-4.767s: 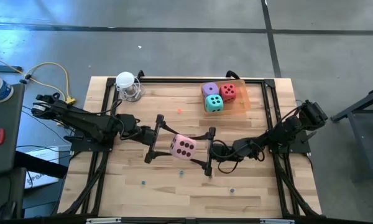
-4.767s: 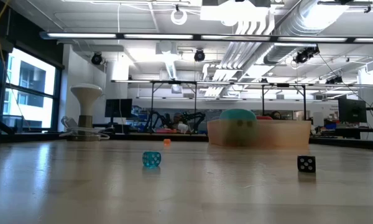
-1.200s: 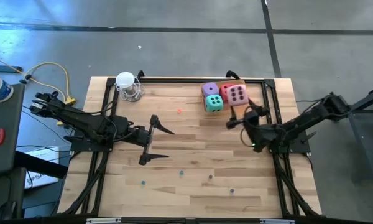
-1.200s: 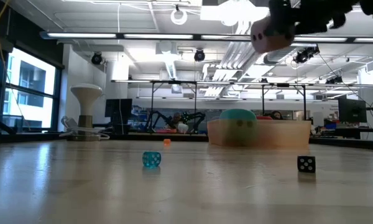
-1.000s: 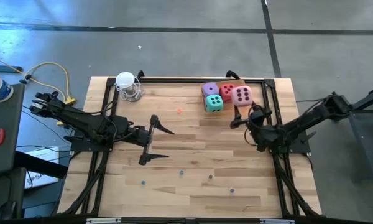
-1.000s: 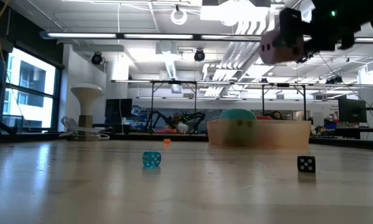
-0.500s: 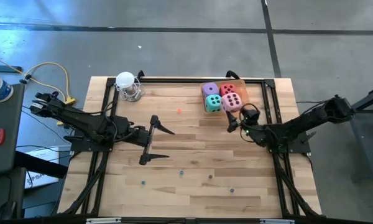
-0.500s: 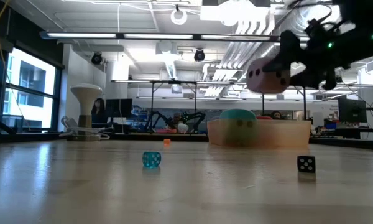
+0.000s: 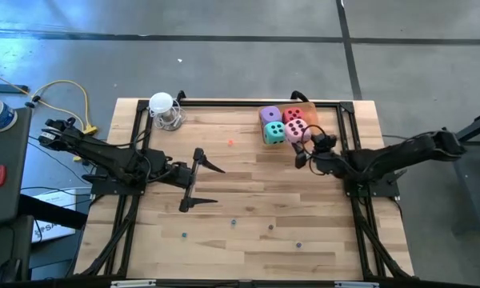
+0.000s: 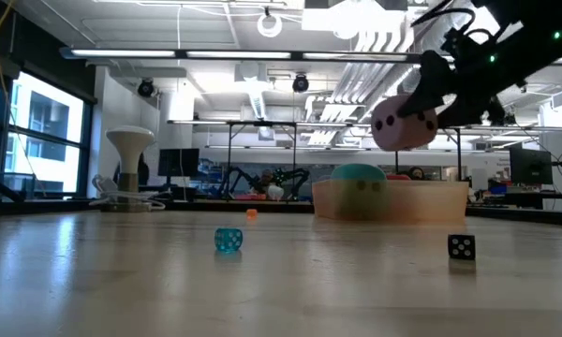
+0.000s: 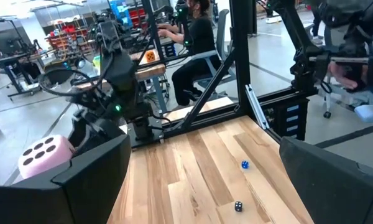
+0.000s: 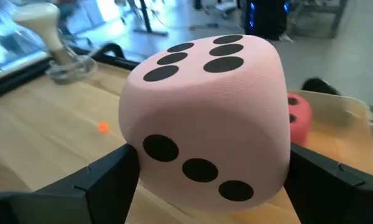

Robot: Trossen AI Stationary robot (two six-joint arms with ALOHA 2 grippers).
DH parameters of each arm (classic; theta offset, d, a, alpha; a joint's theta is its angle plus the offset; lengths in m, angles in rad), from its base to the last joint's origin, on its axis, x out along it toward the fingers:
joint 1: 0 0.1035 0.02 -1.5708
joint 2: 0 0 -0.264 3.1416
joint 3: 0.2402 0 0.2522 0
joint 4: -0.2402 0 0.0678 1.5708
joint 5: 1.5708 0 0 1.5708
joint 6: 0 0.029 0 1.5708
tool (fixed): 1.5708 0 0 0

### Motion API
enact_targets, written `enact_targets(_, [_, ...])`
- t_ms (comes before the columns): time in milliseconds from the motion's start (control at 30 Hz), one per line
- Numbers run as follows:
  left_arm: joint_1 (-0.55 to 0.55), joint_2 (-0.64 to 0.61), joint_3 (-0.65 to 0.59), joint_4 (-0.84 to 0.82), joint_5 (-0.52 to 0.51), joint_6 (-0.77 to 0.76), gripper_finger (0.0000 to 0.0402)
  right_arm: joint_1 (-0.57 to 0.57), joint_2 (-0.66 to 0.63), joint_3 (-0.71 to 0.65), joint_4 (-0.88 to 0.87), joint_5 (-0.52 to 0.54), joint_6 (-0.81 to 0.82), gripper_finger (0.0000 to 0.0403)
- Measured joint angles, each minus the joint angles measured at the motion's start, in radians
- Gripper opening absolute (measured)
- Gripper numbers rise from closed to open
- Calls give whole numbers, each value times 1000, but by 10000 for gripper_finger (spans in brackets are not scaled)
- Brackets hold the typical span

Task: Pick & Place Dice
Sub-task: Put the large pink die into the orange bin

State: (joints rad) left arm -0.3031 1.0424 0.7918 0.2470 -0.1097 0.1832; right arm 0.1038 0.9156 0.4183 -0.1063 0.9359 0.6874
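Note:
The pink die [image 9: 297,130] is up in the air in my right gripper [image 9: 302,138], which is shut on it over the near side of the translucent orange tray [image 9: 310,112] at the table's far right. In the tray sit the purple die [image 9: 270,115], the teal die [image 9: 273,133] and the red die [image 9: 291,117]. In the low view the pink die [image 10: 403,124] hangs well above the tray [image 10: 391,200]. My left gripper [image 9: 208,184] waits open above the table's middle left, touching nothing. My right gripper pinches the pink die between its two fingers [image 12: 102,180], one on each of two opposite side faces [image 12: 133,124]. The fingers slant down from the table's right. The die is lifted clear, its six-pip face up and its three-pip face toward the wrist camera.
A white-topped stand [image 9: 163,109] on a clear base sits at the far left of the table. Tiny coloured dice lie on the near half: a teal one [image 10: 228,240], a black one [image 10: 461,246], and an orange one [image 9: 230,143] farther back. Black frame rails [image 9: 240,102] edge the table.
My right gripper, still shut on the pink die, has come down toward the tray and shifted toward the table's right and far edge, so the die now hangs lower, beside the teal and red dice.

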Motion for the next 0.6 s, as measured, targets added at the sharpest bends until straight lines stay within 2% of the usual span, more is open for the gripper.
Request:
enact_targets(133, [0,0,0,0,0,0,400,-13,-34,104,-279,-26,109,333])
enact_targets(267, [0,0,0,0,0,0,400,-57,-37,179,-417,-50,156,333])
enact_targets(600, [0,0,0,-1,0,-24,400,-236,-7,200,-500,-194,155,361])
